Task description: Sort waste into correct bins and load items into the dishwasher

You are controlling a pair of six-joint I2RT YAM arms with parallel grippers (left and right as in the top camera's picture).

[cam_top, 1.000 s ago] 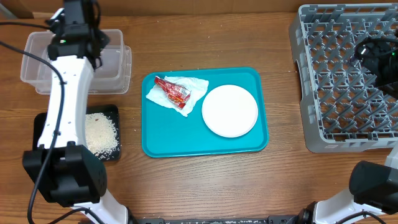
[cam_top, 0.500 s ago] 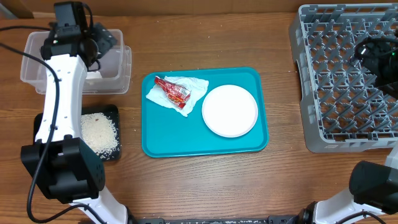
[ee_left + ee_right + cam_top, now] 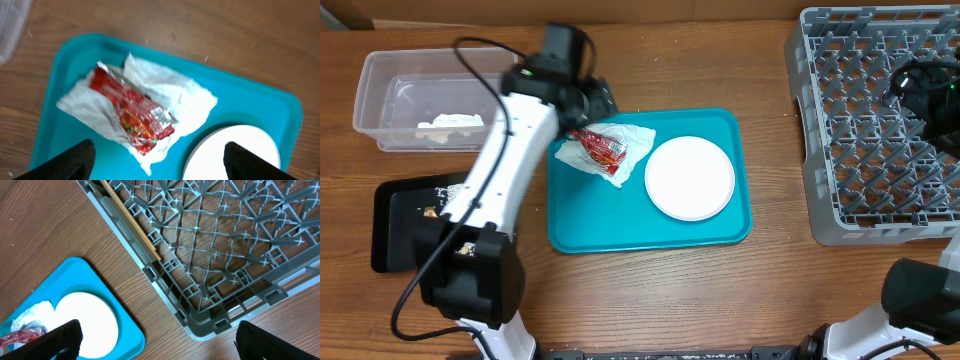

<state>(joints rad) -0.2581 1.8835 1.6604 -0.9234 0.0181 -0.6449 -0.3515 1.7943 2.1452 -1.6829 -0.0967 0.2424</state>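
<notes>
Red-and-white wrapper (image 3: 132,116) lies on the crumpled white napkin (image 3: 192,97), at about 10 o'clock on the teal tray (image 3: 620,228). The white plate (image 3: 689,177) sits just beside them at 4 o'clock.

My left gripper (image 3: 159,152) hovers over this pile with its jaws released and wide apart, holding nothing. My right gripper (image 3: 157,330) is also fully released and holds nothing. It waits above the near corner of the grey rack (image 3: 225,250), where the chopsticks (image 3: 132,222) lie along the rim.

I judge that the step in hand is to pick up the wrapper and carry it to the clear tub (image 3: 380,95), which stands at 10 o'clock from the teal tray. A white crumpled piece is inside it.

In the left wrist view the wrapper runs from 10 o'clock to 4 o'clock, while my jaws close along the line from 9 to 3. To do this well, I would first turn the wrist a little so the fingers meet across the short side of the wrapper. Then I would go down straight over its middle.

The foil looks thin and flat on soft paper, so I must go low enough to catch its edges. A deep pinch probably takes the napkin as well. I also keep the finger at 4 o'clock away from the plate rim.
</notes>
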